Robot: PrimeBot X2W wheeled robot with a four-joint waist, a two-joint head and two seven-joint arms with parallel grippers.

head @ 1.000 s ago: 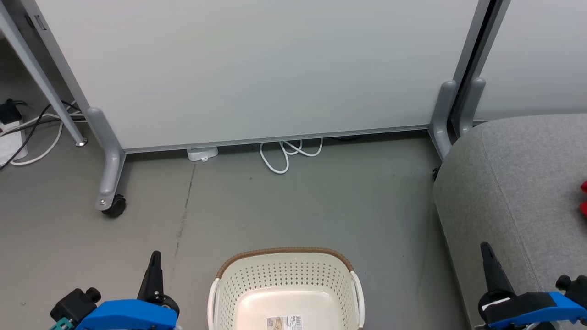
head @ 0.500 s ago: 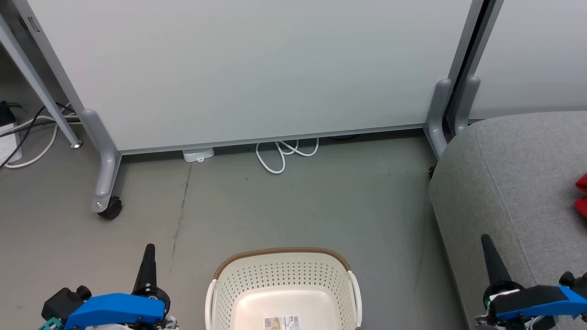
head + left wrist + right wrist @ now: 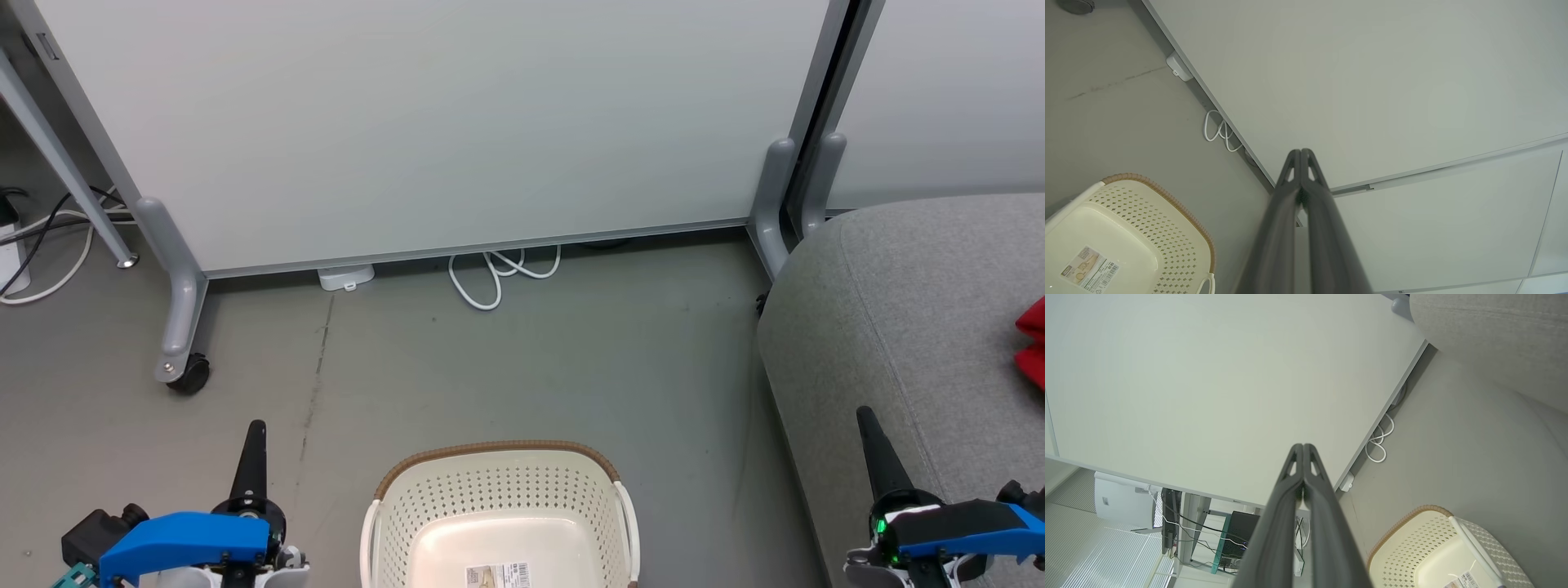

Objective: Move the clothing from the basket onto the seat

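Observation:
The cream perforated basket (image 3: 498,498) with a brown rim stands on the floor at the bottom centre, and what shows of its bottom holds just a barcode sticker (image 3: 500,575). A corner of red clothing (image 3: 1033,343) lies on the grey seat (image 3: 906,327) at the right edge. My left gripper (image 3: 255,429) is shut with nothing in it, left of the basket. My right gripper (image 3: 864,415) is shut with nothing in it, over the seat's left edge. The basket (image 3: 1126,237) appears in the left wrist view, and the basket (image 3: 1429,547) also lies below the seat (image 3: 1490,330) in the right wrist view.
A pale wheeled partition panel (image 3: 441,122) stands behind the basket, its caster (image 3: 186,377) at the left. A coiled white cable (image 3: 498,273) and a small white box (image 3: 346,277) lie at its base. More cables (image 3: 41,245) trail at the far left.
The head camera has turned slightly right, so the scene shifts left and more of the red clothing shows. Both grippers stay shut.

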